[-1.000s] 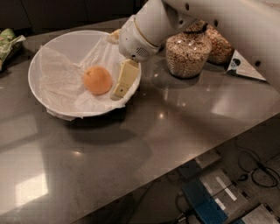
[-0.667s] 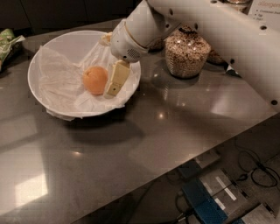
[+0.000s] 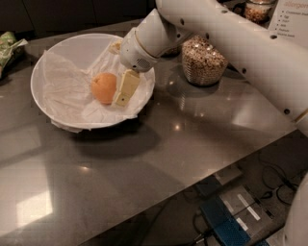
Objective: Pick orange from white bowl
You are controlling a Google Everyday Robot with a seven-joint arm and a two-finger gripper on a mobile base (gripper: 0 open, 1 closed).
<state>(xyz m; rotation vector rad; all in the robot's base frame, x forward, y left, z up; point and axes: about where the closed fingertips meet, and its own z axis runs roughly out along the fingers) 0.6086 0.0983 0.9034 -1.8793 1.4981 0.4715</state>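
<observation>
Camera view looks down on a grey counter (image 3: 159,144) with the white bowl (image 3: 53,53) standing on its far left part. Crinkled white paper (image 3: 62,91) lines the bowl and hangs over its near rim. The orange (image 3: 104,87) lies on that paper inside the bowl, a little right of the bowl's middle.

A white robot arm (image 3: 231,43) reaches in from the far right, and its wrist sits above the bowl's right rim. The gripper (image 3: 119,72) is down inside the bowl, on its right side. Its jaws stand apart and are clamped on nothing. One pale yellow finger (image 3: 126,89) points down at the paper just right of the orange, touching it or very nearly so; which of the two cannot be told. The other finger (image 3: 115,46) shows as a small pale piece near the bowl's far rim, well apart from the fruit. The orange rests on the paper, to the left of the nearer finger rather than squarely between the two.

A glass jar of grain (image 3: 203,60) stands right of the bowl, partly behind the arm. A second jar (image 3: 257,9) and a printed card (image 3: 291,19) are at the far right. A green packet (image 3: 9,45) lies at the far left edge. A blue device (image 3: 231,226) and cables sit beyond the counter's near right edge.
</observation>
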